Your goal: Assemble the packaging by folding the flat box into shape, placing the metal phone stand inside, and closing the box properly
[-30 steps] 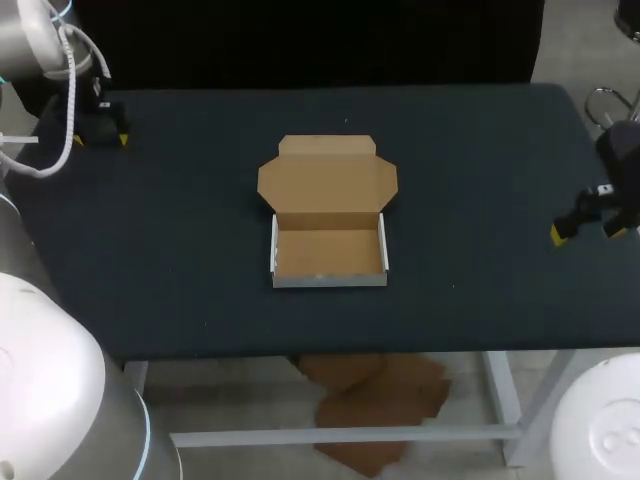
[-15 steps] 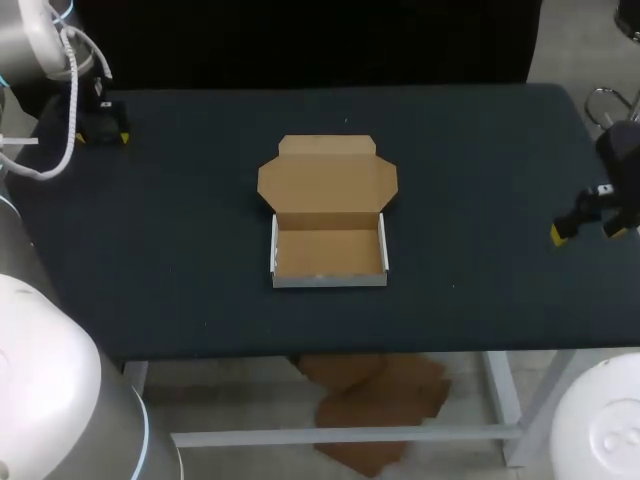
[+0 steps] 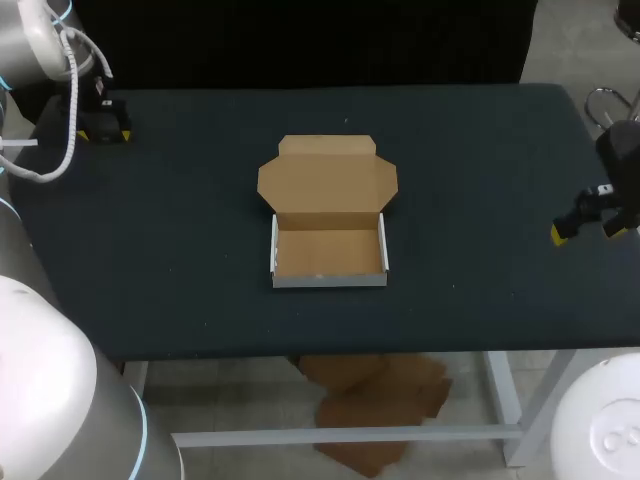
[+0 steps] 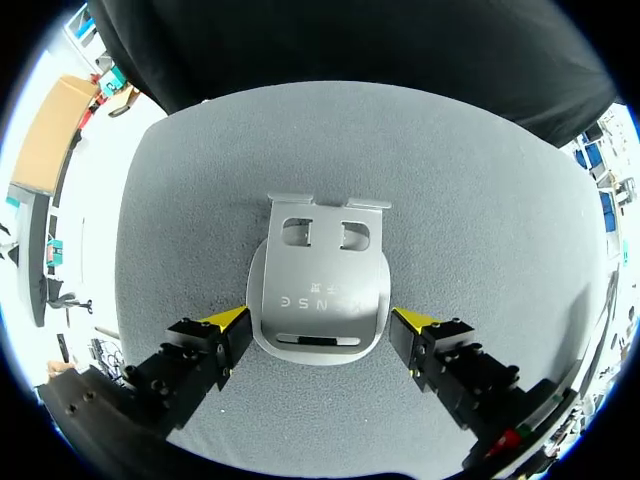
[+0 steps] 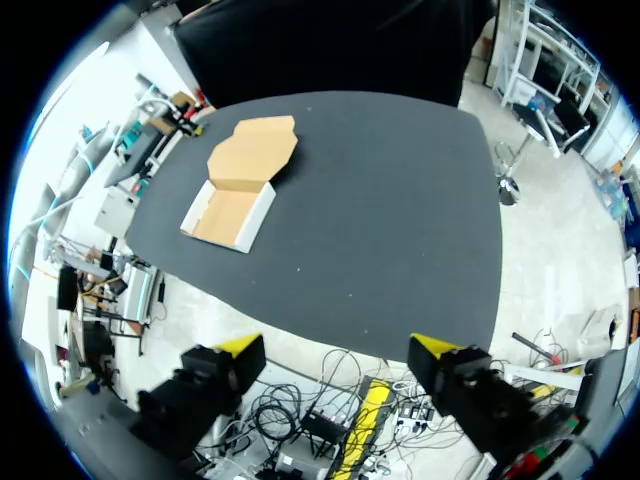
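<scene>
Our left hand [image 4: 320, 320], spread wide, straddles the metal phone stand [image 4: 318, 270] far left; the folded box [image 3: 328, 252] sits rightward, nearer.

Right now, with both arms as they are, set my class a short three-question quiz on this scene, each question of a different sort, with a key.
1. True or false: the cardboard box has its lid closed.
2. Multiple choice: the metal phone stand lies A) inside the box, B) on the table between the open fingers of the left gripper, C) on the box's lid.
3. Fill in: the right gripper is ___ and holds nothing.

Key: 1 false, the lid lies open; 2 B; 3 open.
</scene>
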